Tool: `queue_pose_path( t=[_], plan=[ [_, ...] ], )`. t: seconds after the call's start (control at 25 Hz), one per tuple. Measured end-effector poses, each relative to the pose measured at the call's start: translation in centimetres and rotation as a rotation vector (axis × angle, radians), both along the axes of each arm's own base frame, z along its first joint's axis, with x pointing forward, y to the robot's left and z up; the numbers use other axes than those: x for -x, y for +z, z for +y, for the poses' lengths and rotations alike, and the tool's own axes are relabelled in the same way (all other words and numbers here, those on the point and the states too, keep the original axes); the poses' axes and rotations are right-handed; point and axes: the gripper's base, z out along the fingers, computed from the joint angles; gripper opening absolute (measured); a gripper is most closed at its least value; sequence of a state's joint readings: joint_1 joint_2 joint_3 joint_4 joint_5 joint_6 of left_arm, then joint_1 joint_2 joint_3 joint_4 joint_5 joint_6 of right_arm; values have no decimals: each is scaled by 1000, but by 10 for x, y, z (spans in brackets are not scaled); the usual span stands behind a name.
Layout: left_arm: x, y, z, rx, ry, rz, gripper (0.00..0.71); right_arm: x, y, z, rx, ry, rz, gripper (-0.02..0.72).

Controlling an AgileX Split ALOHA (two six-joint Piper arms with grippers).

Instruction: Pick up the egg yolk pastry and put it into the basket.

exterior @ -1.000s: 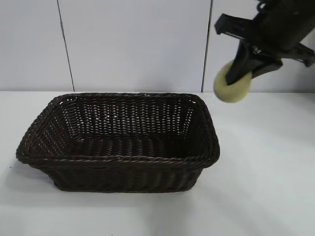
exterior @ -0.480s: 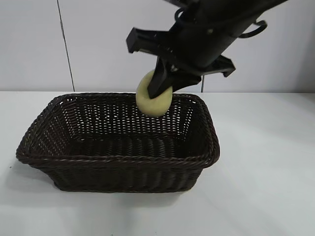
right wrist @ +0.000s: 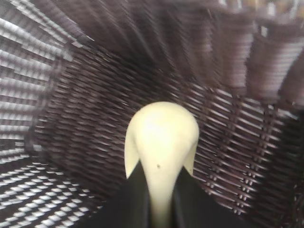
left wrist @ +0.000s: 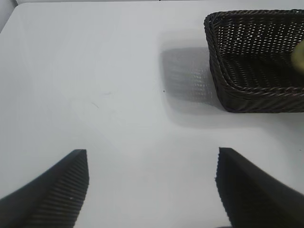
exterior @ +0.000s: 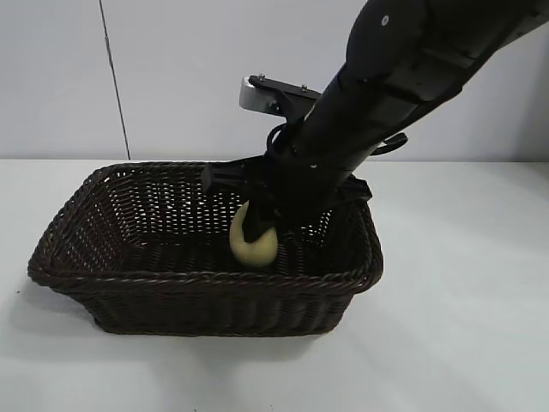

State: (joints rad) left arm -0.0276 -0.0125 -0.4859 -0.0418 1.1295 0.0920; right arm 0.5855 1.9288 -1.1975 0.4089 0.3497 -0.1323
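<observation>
Exterior view: right gripper reaching down into the basket, arm slanting in from the upper right. Egg yolk pastry inside the basket, right of centre, low near the floor, pinched between the dark fingers; right wrist view confirms both fingers pressed into the pale lump, woven wall close behind. Whether resting on the basket floor: cannot tell. Left gripper parked over bare white table, well apart from the basket's left end, jaws spread wide, holding nothing.
</observation>
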Motion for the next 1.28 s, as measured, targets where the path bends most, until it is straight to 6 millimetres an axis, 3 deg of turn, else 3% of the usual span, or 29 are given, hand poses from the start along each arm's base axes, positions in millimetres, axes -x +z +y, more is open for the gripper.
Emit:
queue_pose_path(
  t=[0.08,0.16,0.4,0.6,0.92,1.04,1.28],
  plan=[
    [0,0,0,0,0,0,541,0,6,2,0,17,23,370],
    [0,0,0,0,0,0,541,-3,18,6,-8,36,36,423],
    [0,0,0,0,0,0,541,-17,80,17,-42,75,54,447],
    [0,0,0,0,0,0,541,-26,113,5,31,78,72,447],
    [0,0,0,0,0,0,541,-36,112,-39,155,-22,203,452],
    [0,0,0,0,0,0,541,-45,110,-67,198,-88,241,453],
    [0,0,0,0,0,0,541,-64,108,-142,307,-274,279,453]
  ],
)
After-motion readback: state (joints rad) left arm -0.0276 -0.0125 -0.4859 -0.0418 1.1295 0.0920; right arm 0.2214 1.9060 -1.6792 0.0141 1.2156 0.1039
